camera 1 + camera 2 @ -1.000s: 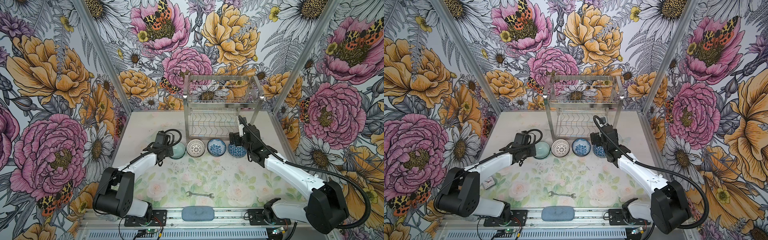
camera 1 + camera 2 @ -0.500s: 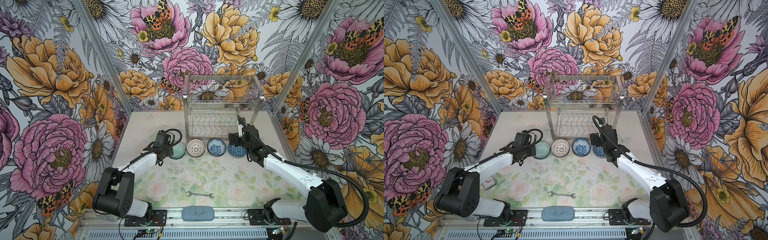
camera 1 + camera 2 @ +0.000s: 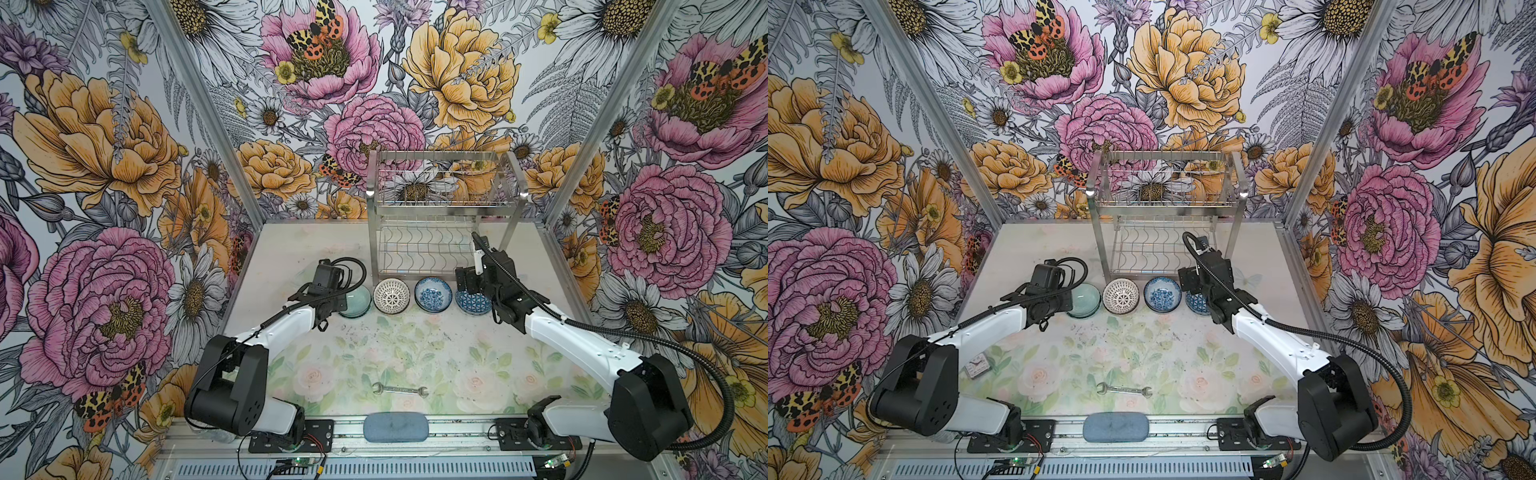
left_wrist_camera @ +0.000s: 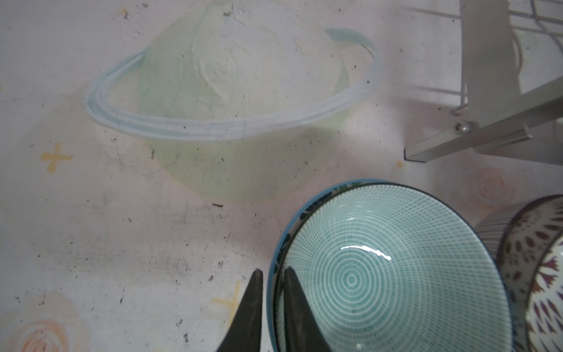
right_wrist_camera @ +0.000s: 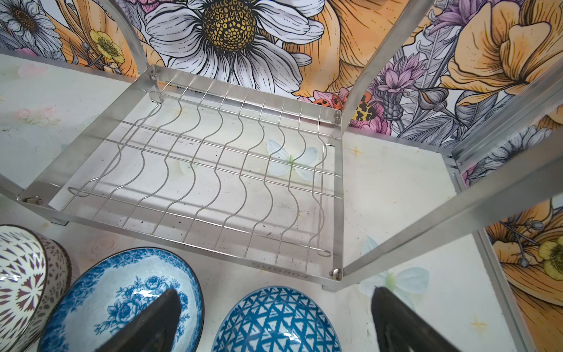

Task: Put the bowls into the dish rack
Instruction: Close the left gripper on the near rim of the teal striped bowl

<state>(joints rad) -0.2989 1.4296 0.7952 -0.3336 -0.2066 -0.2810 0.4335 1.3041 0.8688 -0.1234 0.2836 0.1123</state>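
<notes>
walls (image 3: pixel 104 137): wrapping three sides in bold floral paper, blooming with pink peonies, orange blossoms, white daisies, spotted moths | corner posts (image 3: pixel 206 109): running up silver at both back corners | worktop (image 3: pixel 415 353): lying pale, showing faded roses and leaves, carrying dark scuffs | rail (image 3: pixel 457 434): edging the near side | light: falling evenly, casting soft shadows

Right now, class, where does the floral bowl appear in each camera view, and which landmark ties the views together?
Top view: floral bowl, third from the left in the row of four, in front of the rack.
Top view: same spot.
Left wrist: not in it.
Right wrist: between the lattice bowl and the triangle bowl.
Shared landmark: the rack, visible in all four.
</notes>
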